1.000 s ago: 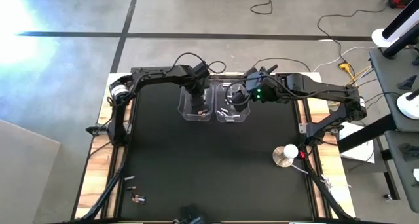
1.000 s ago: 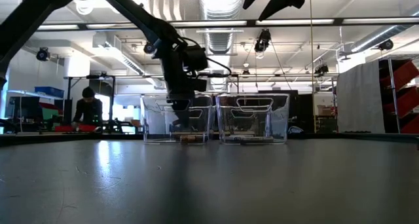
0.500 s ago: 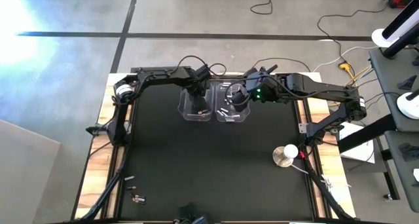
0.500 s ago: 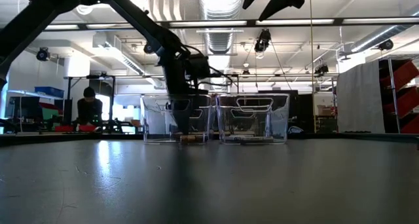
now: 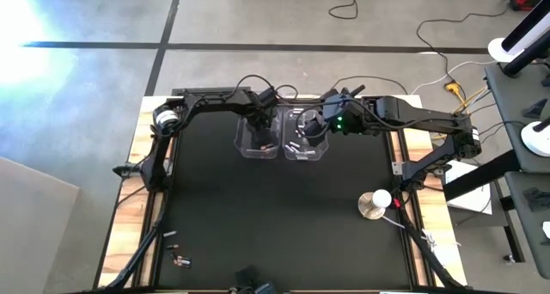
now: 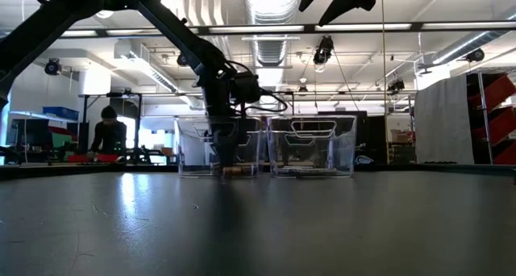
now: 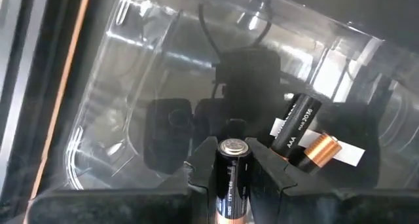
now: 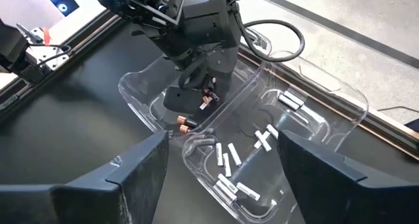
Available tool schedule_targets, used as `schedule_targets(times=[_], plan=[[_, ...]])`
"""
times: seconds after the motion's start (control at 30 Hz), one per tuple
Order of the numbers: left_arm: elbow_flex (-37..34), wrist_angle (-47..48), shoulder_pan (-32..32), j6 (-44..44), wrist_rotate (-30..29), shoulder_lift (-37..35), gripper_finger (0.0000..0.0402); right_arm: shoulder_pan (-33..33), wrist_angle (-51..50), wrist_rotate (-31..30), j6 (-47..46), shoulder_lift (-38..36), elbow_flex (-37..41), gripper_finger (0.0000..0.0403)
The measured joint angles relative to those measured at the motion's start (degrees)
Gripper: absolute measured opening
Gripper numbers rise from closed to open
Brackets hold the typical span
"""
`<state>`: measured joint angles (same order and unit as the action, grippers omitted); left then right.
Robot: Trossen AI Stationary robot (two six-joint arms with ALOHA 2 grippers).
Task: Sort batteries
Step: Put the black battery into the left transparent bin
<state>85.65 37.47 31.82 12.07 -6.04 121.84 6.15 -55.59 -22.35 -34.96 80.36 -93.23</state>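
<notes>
**Left gripper lowers a dark battery into the left bin**

On the worktop (image 5: 275, 217) near its front left corner, a few loose batteries (image 5: 176, 253) lie, too small to count surely. The left gripper (image 7: 234, 168) pinches one dark copper-topped battery (image 7: 231, 178) inside the left bin (image 5: 256, 139); its lower end is cut off from view. Beneath it lies another dark battery (image 7: 298, 129), and the right wrist view shows a second one (image 8: 184, 123) on that bin's floor. Since a second ago the left gripper has sunk deeper into the bin. The right bin (image 8: 308, 112) holds about eleven silver-white batteries (image 8: 226, 162). The right gripper (image 8: 222, 168), fingers spread wide and empty, hovers above the two bins, barely moved. A round disc (image 5: 375, 205) sits far right.
</notes>
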Motion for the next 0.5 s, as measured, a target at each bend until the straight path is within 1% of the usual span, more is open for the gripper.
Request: schedule_targets(times=[0.1,0.23,0.33,0.5], plan=[[0.74,0.3,0.0,-0.43,0.27,-0.41,0.0042,0.05,0.08,0.01,-0.11,0.0,0.0,0.027],[4.48,2.14,0.0,1.87,0.95,-0.44,0.0042,0.75,0.23,0.02,-0.03,0.0,0.01,0.0265],[6.51,2.23,0.07,1.63,0.93,-0.17,0.0042,1.29,0.55,-0.01,-0.19,0.0,0.0,0.0263],[7.33,2.65,0.21,1.3,0.67,0.87,0.0042,1.38,0.57,-0.07,-0.61,0.0,0.02,0.0266]])
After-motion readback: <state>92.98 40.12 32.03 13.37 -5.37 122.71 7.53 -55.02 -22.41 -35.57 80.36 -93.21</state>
